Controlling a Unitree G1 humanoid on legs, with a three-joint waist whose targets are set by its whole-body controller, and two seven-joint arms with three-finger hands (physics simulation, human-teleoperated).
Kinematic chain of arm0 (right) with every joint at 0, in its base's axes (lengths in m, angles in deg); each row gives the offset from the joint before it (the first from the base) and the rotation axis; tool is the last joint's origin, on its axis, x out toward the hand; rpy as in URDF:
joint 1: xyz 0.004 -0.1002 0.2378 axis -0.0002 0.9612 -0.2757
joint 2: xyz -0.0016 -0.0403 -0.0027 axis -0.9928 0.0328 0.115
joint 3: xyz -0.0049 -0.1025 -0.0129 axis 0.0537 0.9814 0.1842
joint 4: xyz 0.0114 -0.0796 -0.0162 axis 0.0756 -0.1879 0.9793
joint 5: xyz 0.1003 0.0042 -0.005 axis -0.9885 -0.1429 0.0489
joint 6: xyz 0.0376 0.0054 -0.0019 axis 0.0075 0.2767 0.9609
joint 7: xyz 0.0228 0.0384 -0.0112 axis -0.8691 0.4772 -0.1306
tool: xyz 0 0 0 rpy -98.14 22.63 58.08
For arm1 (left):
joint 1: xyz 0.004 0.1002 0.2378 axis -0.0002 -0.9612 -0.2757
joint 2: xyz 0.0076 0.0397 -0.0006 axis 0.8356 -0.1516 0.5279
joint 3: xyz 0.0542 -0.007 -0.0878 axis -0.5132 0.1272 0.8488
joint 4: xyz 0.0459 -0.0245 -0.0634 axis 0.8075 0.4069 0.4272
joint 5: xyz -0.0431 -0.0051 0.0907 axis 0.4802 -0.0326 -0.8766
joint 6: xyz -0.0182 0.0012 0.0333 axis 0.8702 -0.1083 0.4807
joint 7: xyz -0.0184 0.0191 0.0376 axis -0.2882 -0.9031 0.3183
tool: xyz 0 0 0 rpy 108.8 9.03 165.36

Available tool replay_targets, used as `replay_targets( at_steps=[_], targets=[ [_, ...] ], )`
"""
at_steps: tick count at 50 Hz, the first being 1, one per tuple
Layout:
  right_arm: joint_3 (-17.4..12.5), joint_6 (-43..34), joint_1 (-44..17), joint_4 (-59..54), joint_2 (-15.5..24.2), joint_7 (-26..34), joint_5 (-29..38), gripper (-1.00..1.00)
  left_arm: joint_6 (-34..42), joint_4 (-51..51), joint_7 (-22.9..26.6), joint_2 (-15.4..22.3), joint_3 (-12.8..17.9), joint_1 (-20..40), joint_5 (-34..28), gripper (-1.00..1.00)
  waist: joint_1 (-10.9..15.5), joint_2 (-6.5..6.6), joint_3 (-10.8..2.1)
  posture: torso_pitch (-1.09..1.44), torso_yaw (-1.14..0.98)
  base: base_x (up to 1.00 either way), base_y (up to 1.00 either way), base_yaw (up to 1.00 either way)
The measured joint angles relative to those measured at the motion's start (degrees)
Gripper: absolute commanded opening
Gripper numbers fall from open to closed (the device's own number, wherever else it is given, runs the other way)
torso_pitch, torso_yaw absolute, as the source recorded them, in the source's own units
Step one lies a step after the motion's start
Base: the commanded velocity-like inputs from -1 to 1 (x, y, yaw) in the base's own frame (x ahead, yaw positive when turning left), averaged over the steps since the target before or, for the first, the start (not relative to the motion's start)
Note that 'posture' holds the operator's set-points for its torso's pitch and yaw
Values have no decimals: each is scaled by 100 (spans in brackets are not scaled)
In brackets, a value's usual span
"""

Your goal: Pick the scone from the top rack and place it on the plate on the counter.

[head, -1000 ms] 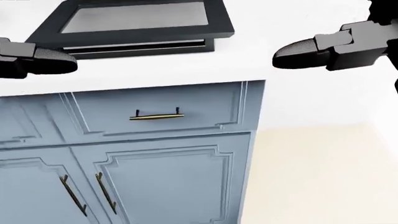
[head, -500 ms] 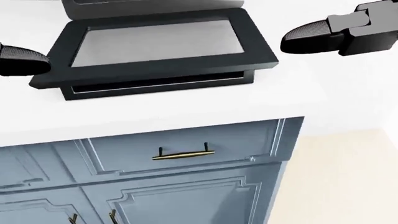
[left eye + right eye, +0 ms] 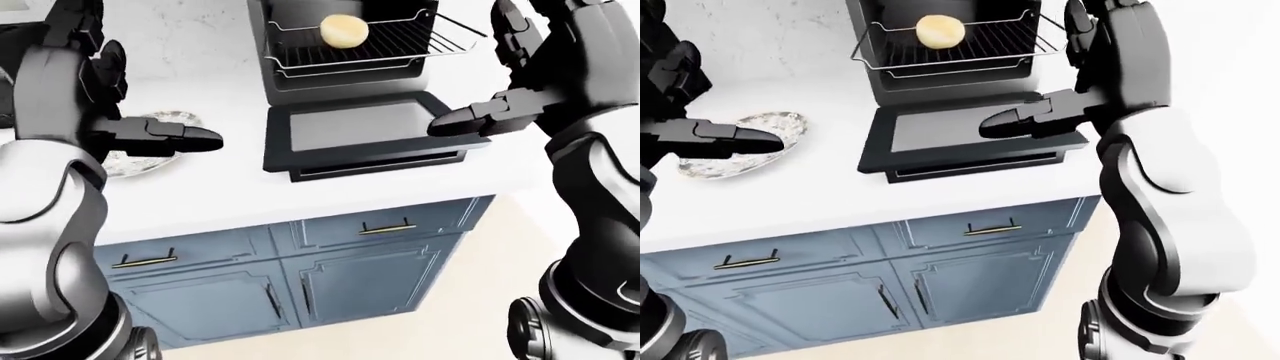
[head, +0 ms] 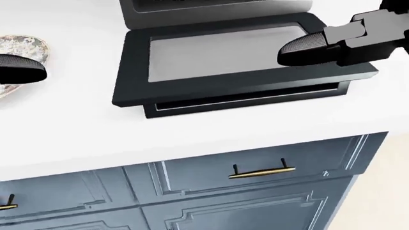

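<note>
- Here the white counter [image 3: 330, 191] runs across the eye views, with blue cabinets [image 3: 300, 277] below it carrying brass bar handles; I count two drawer handles and two upright door handles in the left-eye view.
- One black toaster oven [image 3: 345, 71] stands on the counter near the top of the left-eye view, its glass door [image 3: 355, 131] folded down flat toward the counter's edge.
- Two arms frame the picture. The right hand [image 3: 1040, 120] hangs over the right end of the lowered door, fingers stretched out and released, grasping nothing.
- The left hand [image 3: 160, 139] hovers over the counter at the left, above the near rim of the plate, fingers likewise extended and empty.
- Inside the oven, two wire racks show, one above the other; the top rack [image 3: 375, 37] is slid partway out over the door.
- One plate [image 3: 735, 146], pale and speckled, lies on the counter well to the left of the oven.
- One scone [image 3: 343, 31], round and pale gold, sits on the top rack toward its left half. It looks nearly circular from here, a touch wider than tall, so I cannot name a long axis or a facing with any confidence.
- No label or writing can be read on any of these things.
</note>
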Motion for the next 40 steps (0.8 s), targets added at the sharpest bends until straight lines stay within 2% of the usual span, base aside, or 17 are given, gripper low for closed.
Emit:
replay_targets(
  at_steps=[2, 4, 8, 13, 17, 18, 19, 21, 23, 26, 29, 32, 35, 37, 40],
  targets=[
    [75, -38, 16, -47, -8, 57, -33, 100, 74, 31, -9, -2, 23, -9, -24, 100, 21, -24, -9, 0, 0, 0, 46, 0],
    [26, -78, -4, -46, 10, 80, -39, 100, 91, -13, -11, -5, 21, 48, -18, 100, -11, -149, -36, 0, 0, 0, 31, 0],
    [-112, -72, -84, 80, 97, 69, -1, 100, 16, -46, -4, -12, -41, 56, -7, 100, -40, -304, -47, 0, 0, 2, 31, 0],
    [-63, -25, -97, 114, 108, 123, -3, 100, 39, 27, 11, -6, -65, 79, -40, 100, -59, -489, 76, 0, 0, 22, 33, 0],
    [-56, -9, -97, 52, 113, 145, 15, 100, 23, 20, 32, 31, -64, 176, -67, 100, -46, -652, 72, 0, 0, 26, 34, 0],
    [-65, 1, -92, 42, 124, 144, 30, 100, 11, 15, 31, 17, -75, 209, -75, 100, -71, -648, 58, 0, 0, 27, 34, 0],
    [-95, 4, -53, 52, 112, 143, 41, 100, 5, -11, 36, -14, -99, 183, -77, 100, -107, -555, 91, 0, 0, 27, 30, 0],
    [-174, -48, 48, 44, 93, 127, 62, 100, 39, 0, 78, -40, -205, 163, -47, 100, -106, -562, 61, 0, 0, 27, 4, 0],
    [-211, -76, -4, 7, 102, 95, 74, 100, 50, 18, 119, -28, -236, 198, -25, 100, -117, -428, 5, 0, 0, 14, 2, 0],
    [-216, -2, -169, 118, 101, 27, 21, 100, -22, -50, 121, 47, -77, 202, -91, 100, -68, -276, -1, 0, 0, 0, 0, 0],
    [-82, 40, -75, 112, 86, 14, -25, 100, 9, 5, 94, 34, -9, 94, -172, 100, -44, -305, 171, 0, 0, 0, 0, 0],
    [34, 6, -27, 34, 84, 75, -50, 100, 79, 99, 87, 29, -33, 86, -209, 100, 26, -379, 259, 0, 0, 0, 2, 0],
    [23, -62, -21, 32, 126, 133, -50, 100, 118, 144, 104, -2, -104, 105, -213, 100, 42, -641, 146, 0, 0, 0, 18, 0],
    [-132, -74, -4, 133, 174, 138, -23, 100, 101, 37, 132, -37, -168, 119, -196, 100, -40, -549, 110, 0, 0, 0, 21, 0],
    [-289, -88, -50, 169, 215, 83, 48, 100, 73, -40, 205, 5, -219, 213, -133, 100, -68, -617, -67, 0, 0, 0, 22, 0]
  ],
)
